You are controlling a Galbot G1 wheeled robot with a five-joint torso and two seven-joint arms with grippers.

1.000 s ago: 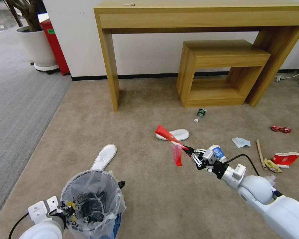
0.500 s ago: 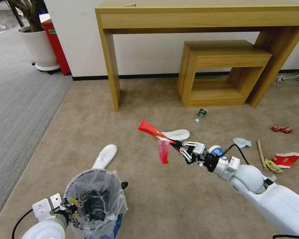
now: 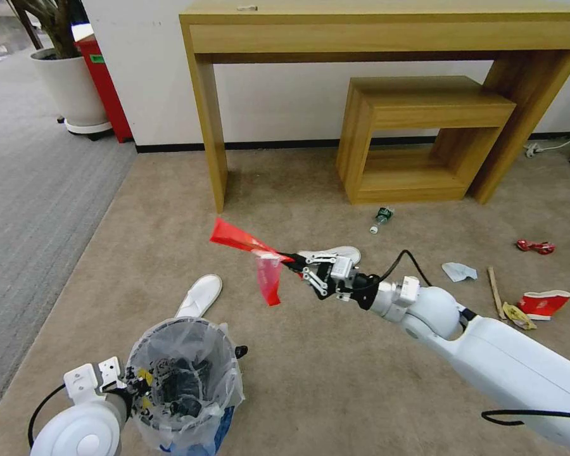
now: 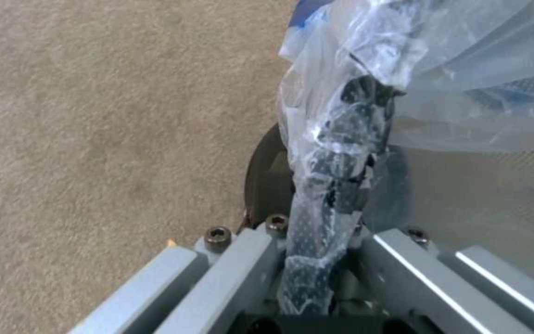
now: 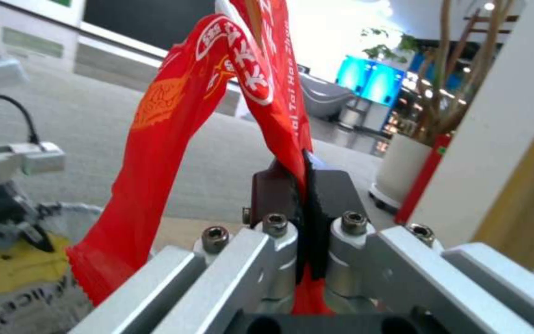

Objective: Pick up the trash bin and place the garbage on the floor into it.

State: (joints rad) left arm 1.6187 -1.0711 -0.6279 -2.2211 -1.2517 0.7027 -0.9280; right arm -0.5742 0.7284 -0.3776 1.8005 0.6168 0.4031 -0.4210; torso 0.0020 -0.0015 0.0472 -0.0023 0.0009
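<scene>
The trash bin (image 3: 180,380), a dark wire bin lined with a clear bag, hangs low at the left above the beige floor (image 3: 310,380). My left gripper (image 3: 132,387) is shut on its rim; in the left wrist view the fingers (image 4: 341,185) pinch rim and bag (image 4: 477,69). My right gripper (image 3: 296,259) is shut on a red wrapper (image 3: 247,244), held in the air up and to the right of the bin. The right wrist view shows the wrapper (image 5: 218,93) clamped between shut jaws, with the bin (image 5: 7,278) below.
Two white slippers (image 3: 199,294) (image 3: 339,254) lie on the carpet. Farther right are a crushed bottle (image 3: 382,217), tissue (image 3: 459,272), wooden stick (image 3: 495,290), red cup (image 3: 544,303) and another red wrapper (image 3: 536,246). A wooden desk (image 3: 386,31) and stool (image 3: 424,107) stand behind.
My right arm has swung left and slightly up toward the bin, carrying the red wrapper. The left gripper and bin have barely shifted.
</scene>
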